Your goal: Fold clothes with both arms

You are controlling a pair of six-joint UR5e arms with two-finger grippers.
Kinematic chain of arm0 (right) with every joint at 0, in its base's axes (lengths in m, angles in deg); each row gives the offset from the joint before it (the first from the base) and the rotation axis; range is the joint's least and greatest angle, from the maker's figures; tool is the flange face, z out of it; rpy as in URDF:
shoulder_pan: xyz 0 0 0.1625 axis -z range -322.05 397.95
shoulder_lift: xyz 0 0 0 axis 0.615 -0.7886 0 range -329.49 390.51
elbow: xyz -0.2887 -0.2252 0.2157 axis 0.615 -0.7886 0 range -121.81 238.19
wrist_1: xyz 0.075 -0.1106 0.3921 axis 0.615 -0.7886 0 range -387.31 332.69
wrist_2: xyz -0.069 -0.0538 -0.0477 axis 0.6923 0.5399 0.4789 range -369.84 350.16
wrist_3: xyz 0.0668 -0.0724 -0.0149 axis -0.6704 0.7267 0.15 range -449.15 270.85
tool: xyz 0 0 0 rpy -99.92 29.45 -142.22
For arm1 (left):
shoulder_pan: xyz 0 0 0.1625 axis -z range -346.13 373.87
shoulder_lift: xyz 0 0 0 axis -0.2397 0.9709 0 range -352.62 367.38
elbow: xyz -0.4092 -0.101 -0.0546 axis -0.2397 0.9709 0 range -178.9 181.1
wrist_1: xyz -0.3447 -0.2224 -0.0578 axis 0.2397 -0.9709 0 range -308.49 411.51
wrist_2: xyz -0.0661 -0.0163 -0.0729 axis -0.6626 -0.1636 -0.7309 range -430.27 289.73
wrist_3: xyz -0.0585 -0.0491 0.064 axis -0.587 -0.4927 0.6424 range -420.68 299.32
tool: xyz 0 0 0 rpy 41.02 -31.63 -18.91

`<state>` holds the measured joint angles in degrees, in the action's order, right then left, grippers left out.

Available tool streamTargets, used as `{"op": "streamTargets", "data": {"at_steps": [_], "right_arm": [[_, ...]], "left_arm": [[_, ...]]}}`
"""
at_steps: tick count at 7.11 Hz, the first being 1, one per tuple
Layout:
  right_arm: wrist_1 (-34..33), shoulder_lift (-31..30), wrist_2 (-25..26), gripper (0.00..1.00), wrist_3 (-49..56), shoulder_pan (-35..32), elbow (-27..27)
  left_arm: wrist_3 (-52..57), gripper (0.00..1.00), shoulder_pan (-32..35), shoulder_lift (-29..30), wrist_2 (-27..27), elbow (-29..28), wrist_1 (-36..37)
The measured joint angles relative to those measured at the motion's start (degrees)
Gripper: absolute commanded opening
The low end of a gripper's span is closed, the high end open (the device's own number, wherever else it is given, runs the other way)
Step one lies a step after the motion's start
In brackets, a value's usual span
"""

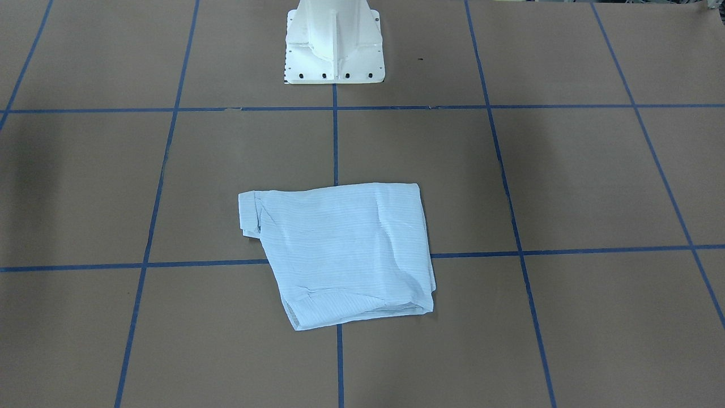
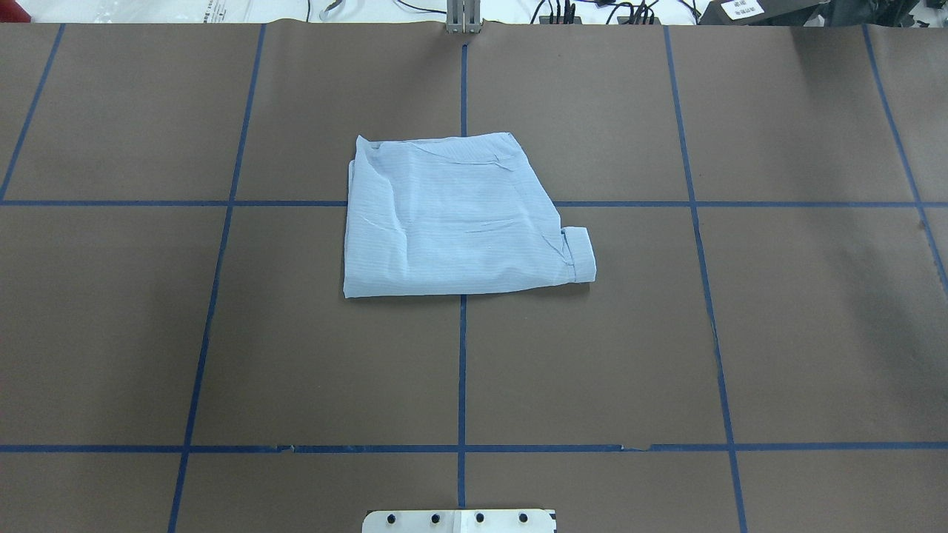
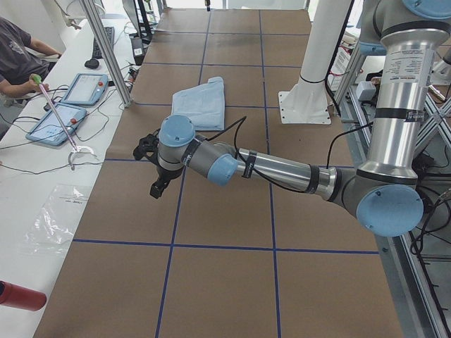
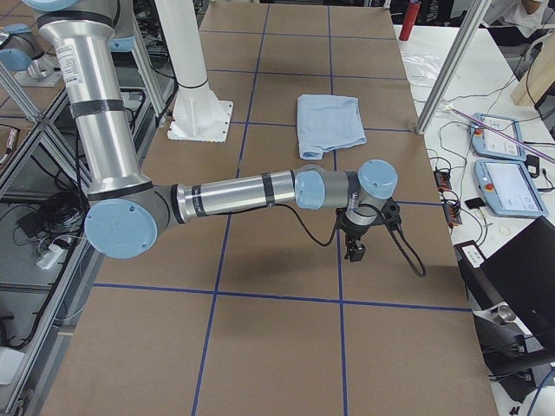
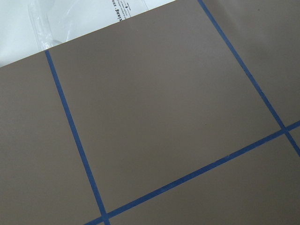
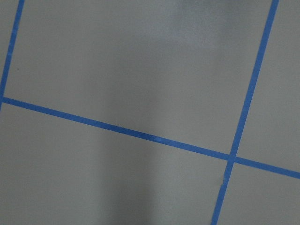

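Writing first: a white sheet (image 5: 126, 8) at the table's far edge shows in the left wrist view with black print reading something like "xiang 200", the rest too cut off to make out. A white label (image 2: 743, 9) on a dark box at the back edge in the overhead view carries print too small to read.

On to the shirt (image 2: 452, 218): it lies folded into a compact, roughly square bundle, pale blue with fine stripes, lightly creased across the top layer. One cuff (image 2: 580, 254) sticks out from the corner on the robot's right side. It rests flat on the brown table (image 2: 778, 333), straddling the crossing of the blue tape lines (image 2: 462, 370) at the centre, out ahead of the white pedestal base (image 1: 334, 45).

The left arm (image 3: 282, 169) stretches out low over the table, its gripper (image 3: 156, 184) hanging above bare paper, well apart from the shirt. The right arm (image 4: 234, 192) mirrors it at the other end, right gripper (image 4: 355, 250) pointing down over the brown surface. Only the side views catch either gripper, so how far the jaws stand apart cannot be told; nothing is seen in them.

A person (image 3: 17, 60) sits at the white bench (image 3: 35, 190) beside two tablets (image 3: 67, 105).
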<state>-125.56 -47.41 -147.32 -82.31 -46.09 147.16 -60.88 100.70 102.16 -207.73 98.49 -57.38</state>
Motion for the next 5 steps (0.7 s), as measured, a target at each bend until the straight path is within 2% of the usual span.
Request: {"op": "streamTargets", "data": {"at_steps": [5], "right_arm": [[0.1, 0.0, 0.0, 1.0, 0.0, 0.2, -0.1]], "left_arm": [[-0.1, 1.0, -0.1, 0.2, 0.1, 0.4, 0.2]]}}
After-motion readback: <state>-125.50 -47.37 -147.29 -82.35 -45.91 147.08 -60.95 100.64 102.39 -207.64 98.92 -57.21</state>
